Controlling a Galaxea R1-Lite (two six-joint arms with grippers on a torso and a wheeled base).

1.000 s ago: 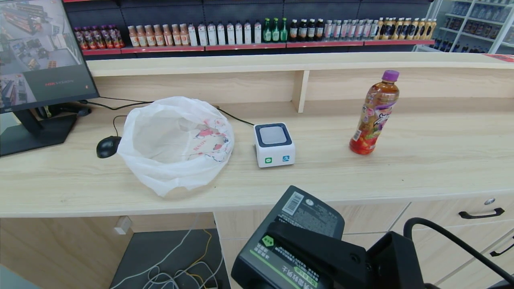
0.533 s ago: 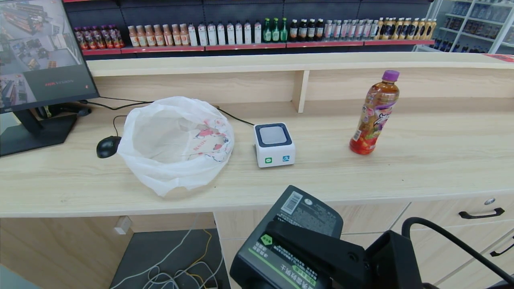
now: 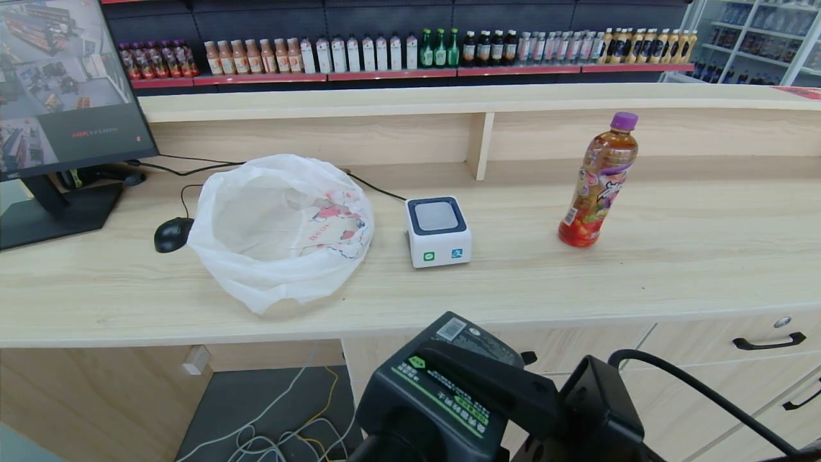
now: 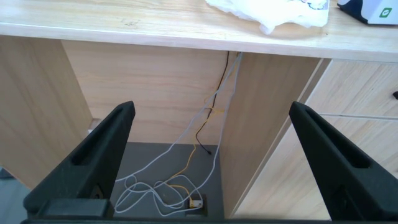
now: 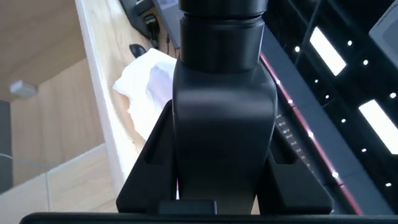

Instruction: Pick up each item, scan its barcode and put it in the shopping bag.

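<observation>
A monitor [image 3: 64,83] stands at the far left of the counter [image 3: 577,282]. At its 4 o'clock lies a mouse [image 3: 172,234], touching the left side of the bag [image 3: 256,282]. The bag sits open, its mouth facing up. Just beside it, at its 3 o'clock, is the scanner [image 3: 438,231], with its window facing up. Well apart from the scanner, at its 3 o'clock, a bottle [image 3: 598,186] with a purple cap stands upright. A shelf [image 3: 410,74] of drinks runs along the wall at 12 o'clock.

At the scanner's 6 o'clock, in front of the counter's front edge and higher than its top, the right gripper [image 3: 487,385] is clenched on a black container [image 3: 410,401]. The container is tilted, its green label and barcode facing up and its barcode end pointing toward 1 o'clock. In the right wrist view it looks like a capped bottle, though it is too close to be sure.

The left gripper [image 4: 211,162] is in front of the counter's edge, a little higher than its top, its fingers spread wide with nothing between them. Beyond them, cables [image 4: 168,186] trail on the floor under the counter.
</observation>
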